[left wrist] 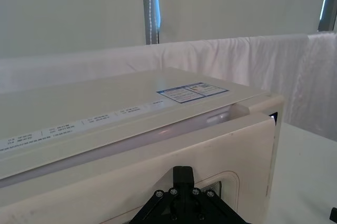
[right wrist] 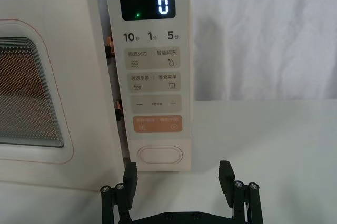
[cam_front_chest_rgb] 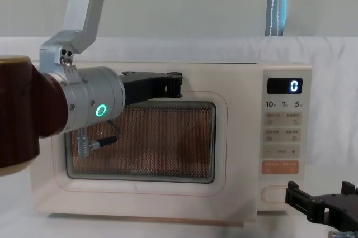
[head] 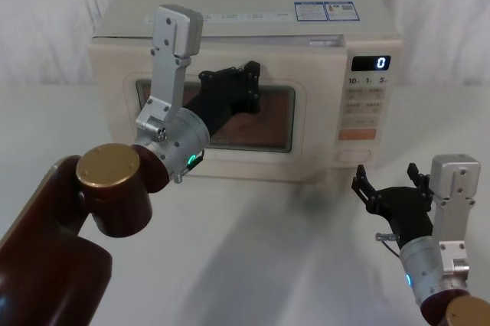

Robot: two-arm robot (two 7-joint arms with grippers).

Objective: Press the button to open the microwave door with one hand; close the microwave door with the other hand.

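The cream microwave point(head: 253, 20) stands at the back of the table. Its door point(head: 314, 73) is slightly ajar, with a narrow gap beside the control panel and along the top point(left wrist: 231, 116). My left gripper point(head: 251, 85) is shut, its tip against the door's front just above the window point(cam_front_chest_rgb: 176, 84). The wide oval button point(right wrist: 160, 155) sits at the bottom of the panel. My right gripper point(right wrist: 178, 169) hangs open a short way in front of this button and slightly below it, holding nothing point(head: 386, 177).
The display point(right wrist: 147, 7) shows a blue "0". An orange rectangular button point(right wrist: 160, 124) lies just above the oval one. White cloth covers the table point(head: 260, 249) and hangs behind the oven. Free room lies in front of the microwave.
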